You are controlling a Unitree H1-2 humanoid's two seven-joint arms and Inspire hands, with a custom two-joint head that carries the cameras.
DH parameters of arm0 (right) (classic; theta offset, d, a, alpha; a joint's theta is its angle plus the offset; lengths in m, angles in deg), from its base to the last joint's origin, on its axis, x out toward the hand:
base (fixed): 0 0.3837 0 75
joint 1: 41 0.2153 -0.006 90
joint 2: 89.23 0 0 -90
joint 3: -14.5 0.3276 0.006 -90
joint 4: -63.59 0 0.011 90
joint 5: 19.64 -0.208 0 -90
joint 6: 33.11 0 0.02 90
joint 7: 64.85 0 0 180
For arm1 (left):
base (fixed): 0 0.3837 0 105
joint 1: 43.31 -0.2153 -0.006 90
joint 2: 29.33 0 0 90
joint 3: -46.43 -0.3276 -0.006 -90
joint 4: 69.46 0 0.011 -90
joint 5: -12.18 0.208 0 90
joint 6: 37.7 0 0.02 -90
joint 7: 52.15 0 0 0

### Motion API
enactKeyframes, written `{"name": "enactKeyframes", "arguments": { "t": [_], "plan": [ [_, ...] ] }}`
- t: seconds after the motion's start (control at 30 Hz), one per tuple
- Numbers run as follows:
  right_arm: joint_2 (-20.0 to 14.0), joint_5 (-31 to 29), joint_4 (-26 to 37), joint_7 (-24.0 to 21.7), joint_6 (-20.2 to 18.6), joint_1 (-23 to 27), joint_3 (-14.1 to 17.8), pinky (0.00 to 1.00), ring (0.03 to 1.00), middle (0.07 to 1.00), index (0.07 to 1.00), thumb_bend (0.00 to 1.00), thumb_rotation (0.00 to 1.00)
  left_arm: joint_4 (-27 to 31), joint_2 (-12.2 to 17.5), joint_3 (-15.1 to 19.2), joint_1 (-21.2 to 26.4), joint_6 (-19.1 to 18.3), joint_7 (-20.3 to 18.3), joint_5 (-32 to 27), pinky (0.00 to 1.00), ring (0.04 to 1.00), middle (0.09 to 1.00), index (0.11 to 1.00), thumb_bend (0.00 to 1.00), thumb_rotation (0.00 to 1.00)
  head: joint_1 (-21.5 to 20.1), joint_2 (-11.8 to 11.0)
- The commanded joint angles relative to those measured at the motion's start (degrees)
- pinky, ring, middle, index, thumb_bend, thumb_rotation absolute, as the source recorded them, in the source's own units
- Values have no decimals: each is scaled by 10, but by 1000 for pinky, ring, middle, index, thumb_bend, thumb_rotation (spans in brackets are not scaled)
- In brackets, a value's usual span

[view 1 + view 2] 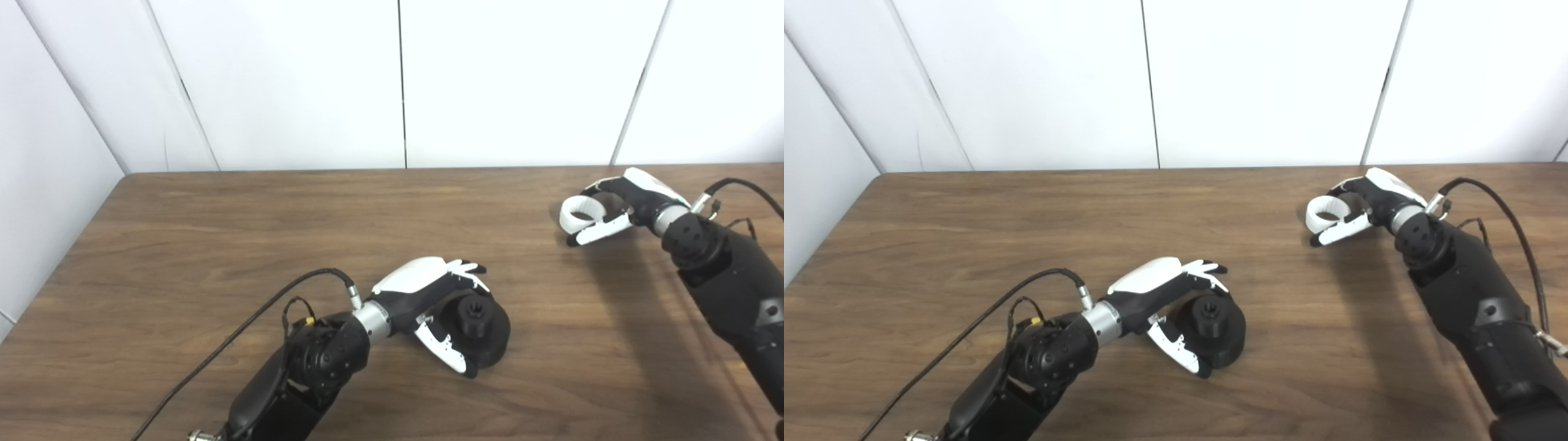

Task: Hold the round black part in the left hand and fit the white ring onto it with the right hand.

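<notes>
The round black part [484, 327] rests on the wooden table [245, 233] near the front middle, its toothed hub facing up. My left hand [432, 297] is wrapped around its left side, fingers over the far rim and thumb at the near rim. The white ring [579, 214] is at the far right, resting on the table, between the open fingers and thumb of my right hand [618, 205]. The same ring [1326, 213] and black part [1216, 327] show in the right eye view. The two hands are far apart.
White wall panels [398, 79] rise behind the table's far edge, and another wall closes the left side. A black cable [245, 331] loops off the left forearm over the table. Bare wood lies between the two hands.
</notes>
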Motion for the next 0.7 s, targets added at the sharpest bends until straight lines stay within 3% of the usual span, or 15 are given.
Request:
{"name": "enactKeyframes", "arguments": {
  "t": [0.0,0.67],
  "plan": [
    [-9,5,12,17,13,37,7,1000,962,903,755,926,302,-3,2,-4,11,-7,-11,10,940,1000,969,688,940,232,1,1],
    [-4,1,14,41,33,30,11,917,925,866,672,828,219,-4,4,-3,11,-4,-10,10,936,1000,966,685,939,238,3,0]
  ]
}}
